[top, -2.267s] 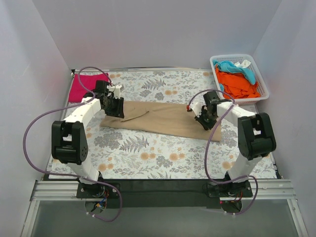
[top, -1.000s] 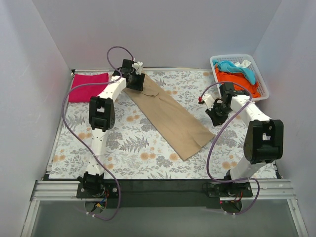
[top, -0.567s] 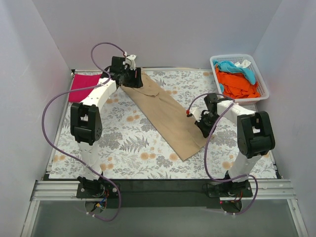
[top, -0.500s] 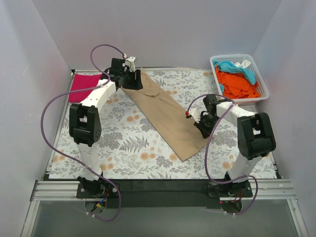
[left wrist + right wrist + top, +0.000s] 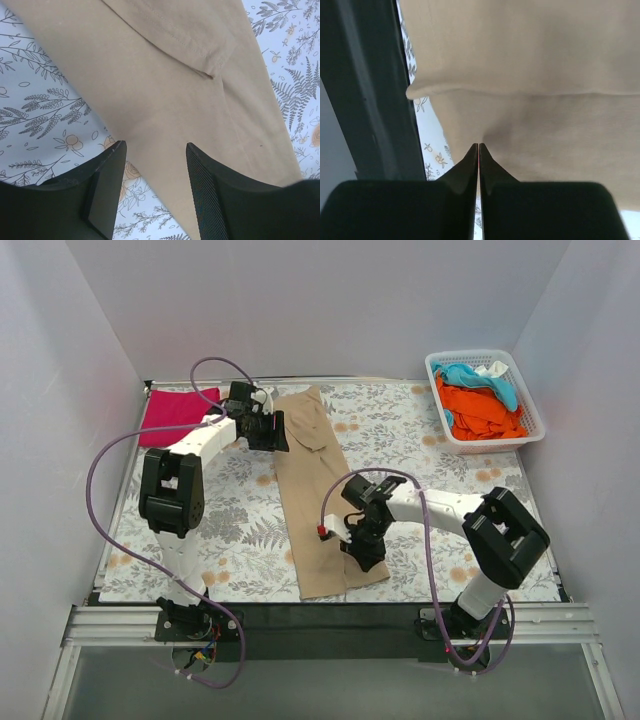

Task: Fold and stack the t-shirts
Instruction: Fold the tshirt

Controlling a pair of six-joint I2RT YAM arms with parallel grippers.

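Note:
A tan t-shirt [image 5: 315, 500], folded into a long strip, lies from the back of the floral table to its front edge. My left gripper [image 5: 270, 432] is open over the strip's far left edge. In the left wrist view [image 5: 155, 190] the jaws stand wide apart above the tan cloth [image 5: 175, 90], holding nothing. My right gripper [image 5: 362, 550] is at the strip's near right part. In the right wrist view [image 5: 478, 146] its tips are closed over the tan cloth [image 5: 530, 65]. A folded magenta t-shirt [image 5: 180, 415] lies at the back left.
A white basket [image 5: 528, 410] at the back right holds orange, teal and white clothes. The dark front rail of the table [image 5: 365, 100] runs close to the shirt's near end. Purple cables loop beside both arms.
The right gripper has moved from the right middle to the front centre. The shirt's near end has swung from diagonal to nearly straight front-to-back. The left gripper has shifted slightly nearer.

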